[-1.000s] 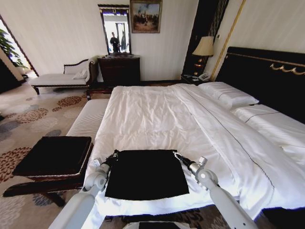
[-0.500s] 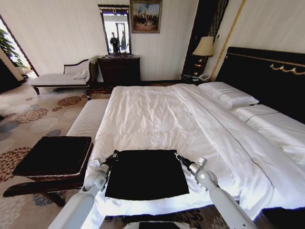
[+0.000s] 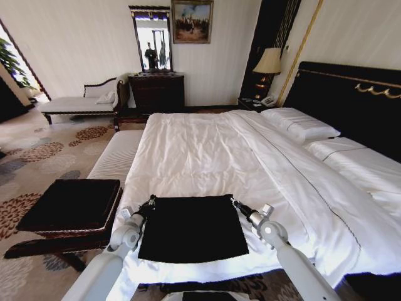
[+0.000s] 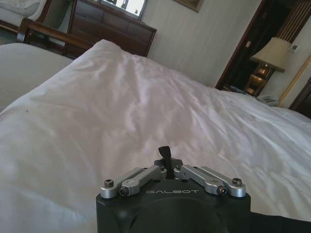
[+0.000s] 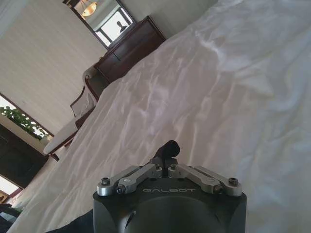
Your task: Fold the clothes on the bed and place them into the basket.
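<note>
Jaws of left gripper (image 3: 151,202) and right gripper (image 3: 234,202) are pinched on the shirt (image 3: 192,229) far corners; lift both evenly, keeping the edge taut over the bed (image 3: 207,150).

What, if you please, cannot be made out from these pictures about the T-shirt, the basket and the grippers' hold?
- T-shirt, head view: any chest lettering; only plain black cloth faces up.
- Basket, head view: its woven sides, hidden under the black lining from this angle.
- Left gripper, right gripper, wrist views: fingers shut on black cloth, but how much is pinched sits behind each gripper body.
- Bed, head view: its right edge is cut off.
</note>
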Tool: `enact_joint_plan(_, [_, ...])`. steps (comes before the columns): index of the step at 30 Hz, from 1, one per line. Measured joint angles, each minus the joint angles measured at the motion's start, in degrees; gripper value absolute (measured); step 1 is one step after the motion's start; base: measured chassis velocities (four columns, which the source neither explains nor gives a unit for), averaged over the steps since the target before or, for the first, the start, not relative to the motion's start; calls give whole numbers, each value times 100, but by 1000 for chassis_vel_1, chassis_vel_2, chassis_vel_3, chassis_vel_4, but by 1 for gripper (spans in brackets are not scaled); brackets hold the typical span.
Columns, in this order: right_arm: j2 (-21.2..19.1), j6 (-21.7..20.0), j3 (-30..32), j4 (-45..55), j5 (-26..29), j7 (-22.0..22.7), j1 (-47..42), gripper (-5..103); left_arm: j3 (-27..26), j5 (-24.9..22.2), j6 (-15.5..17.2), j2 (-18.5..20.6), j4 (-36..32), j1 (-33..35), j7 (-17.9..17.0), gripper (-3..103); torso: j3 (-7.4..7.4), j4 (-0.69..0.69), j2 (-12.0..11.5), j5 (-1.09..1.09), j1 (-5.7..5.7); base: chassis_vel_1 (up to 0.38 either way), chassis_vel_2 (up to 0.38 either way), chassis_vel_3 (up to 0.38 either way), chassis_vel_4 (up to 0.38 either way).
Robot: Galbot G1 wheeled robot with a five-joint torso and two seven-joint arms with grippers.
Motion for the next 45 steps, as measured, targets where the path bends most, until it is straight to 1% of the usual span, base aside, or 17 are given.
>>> enact_joint_plan(3, [-150, 31, 201, 574, -182, 75, -144, 0, -97, -129, -69, 186, -477, -53, -56, 1, 0, 0, 0, -1, 0, 0, 0, 0, 0])
enact_joint_plan(4, [-150, 31, 201, 574, -182, 75, -144, 0, -97, -129, -69, 186, -477, -53, -56, 1, 0, 0, 0, -1, 0, 0, 0, 0, 0])
enact_joint_plan(6, [-252, 60, 307, 880, -400, 127, -201, 0, -132, -207, -114, 311, -756, -184, -147, 1, 0, -1, 0, 0, 0, 0, 0, 0, 0])
enact_joint_plan(8, [-324, 77, 379, 1126, -457, 175, -215, 0, -152, -279, -129, 410, -948, -294, -250, 1, 0, -2, 0, 0, 0, 0, 0, 0, 0])
enact_joint_plan(9, [-324, 77, 379, 1126, -457, 175, -215, 0, -152, -279, -129, 410, -948, -294, -250, 1, 0, -2, 0, 0, 0, 0, 0, 0, 0])
enact_joint_plan(11, [-445, 91, 465, 1529, -476, 260, -200, 0, -212, -421, -129, 597, -1287, -423, -378, 1, 0, -1, 0, 0, 0, 0, 0, 0, 0])
enact_joint_plan(17, [-641, 111, 591, 1933, -477, 374, -8, 0, -300, -569, -132, 886, -1772, -538, -460, 1, 0, 0, 1, 0, 0, 0, 0, 0, 0])
enact_joint_plan(19, [-716, 118, 647, 1997, -365, 427, 119, 0, -328, -602, -136, 985, -1875, -596, -512, 1, 0, 0, 0, 0, 0, 0, 0, 0, 0])
enact_joint_plan(25, [-844, 118, 764, 2167, -182, 486, 223, 0, -409, -672, -141, 1116, -2017, -640, -602, 1, 0, 0, 0, 0, 1, 0, 0, 0, 0])
enact_joint_plan(31, [-881, 114, 879, 2271, -117, 514, 171, 0, -481, -687, -142, 1144, -2088, -582, -638, 1, 0, 0, 0, 0, 1, 0, 0, 0, 0])
enact_joint_plan(36, [-898, 100, 976, 2409, -68, 560, 5, 0, -582, -670, -142, 1130, -2238, -341, -652, 1, 0, 0, 0, 0, 1, 0, 0, 0, 0])
enact_joint_plan(39, [-899, 83, 1066, 2578, 6, 590, -204, 0, -686, -607, -149, 1063, -2416, -17, -655, 1, 0, 0, 0, 0, 1, 0, 0, 0, 0])
enact_joint_plan(41, [-893, 65, 1229, 2783, 44, 594, -553, 0, -856, -487, -159, 927, -2659, 467, -655, 1, -1, 0, 0, 0, 1, 0, 0, 0, 0])
enact_joint_plan(42, [-893, 65, 1229, 2783, 44, 594, -553, 0, -856, -487, -159, 927, -2659, 467, -655, 1, -1, 0, 0, 0, 1, 0, 0, 0, 0])
enact_joint_plan(44, [-861, 34, 1390, 2961, 59, 598, -833, 0, -1039, -375, -153, 800, -2850, 863, -669, 1, 0, 0, 0, 0, 1, 0, 0, 0, 0])
enact_joint_plan(45, [-798, -60, 1635, 3176, 22, 600, -1146, 0, -1289, -247, -69, 679, -3124, 1323, -751, 1, 0, 1, 0, 0, 1, 0, 0, 0, 0])
